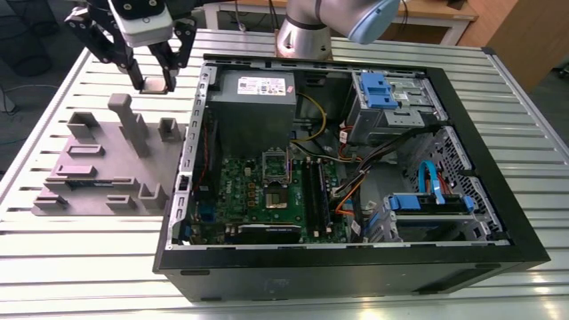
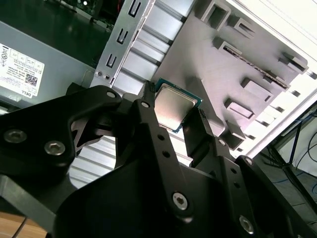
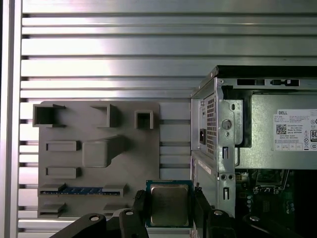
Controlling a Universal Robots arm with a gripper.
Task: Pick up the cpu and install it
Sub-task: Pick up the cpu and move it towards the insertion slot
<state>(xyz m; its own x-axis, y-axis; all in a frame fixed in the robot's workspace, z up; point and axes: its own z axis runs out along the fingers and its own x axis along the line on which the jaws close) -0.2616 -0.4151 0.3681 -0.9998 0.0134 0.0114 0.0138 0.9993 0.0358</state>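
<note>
1. Exterior view: the jaws are clamped on the cpu (image 1: pixel 154 85). It hangs in the air over the far end of the mauve tray (image 1: pixel 98 170), just outside the wall of the computer case (image 1: pixel 356 283). The socket (image 1: pixel 276 197) lies well apart from it, down on the board inside the computer case. We judge that wall, the power supply (image 1: pixel 253 100) and the loose cables (image 1: pixel 356 177) to be what stands in the way. Clipping any of them could twist the chip in the grip.
2. Second wrist view: the cpu (image 2: pixel 176 110) is pinched by two opposite edges only, its shiny top bare between them. We think so thin a hold could slip. A fall onto the tray (image 2: pixel 233 74) or the metal rim of the computer case (image 2: pixel 124 44) might harm it.
3. First wrist view: the cpu (image 3: pixel 169 204) sits square between the jaws, above the tabletop (image 3: pixel 99 49), between the tray (image 3: pixel 99 153) and the computer case (image 3: pixel 218 144). A blue memory stick (image 3: pixel 81 190) rests in the tray. In our judgement, a chip that meets the socket turned or tilted would not seat and could damage the contacts.
</note>
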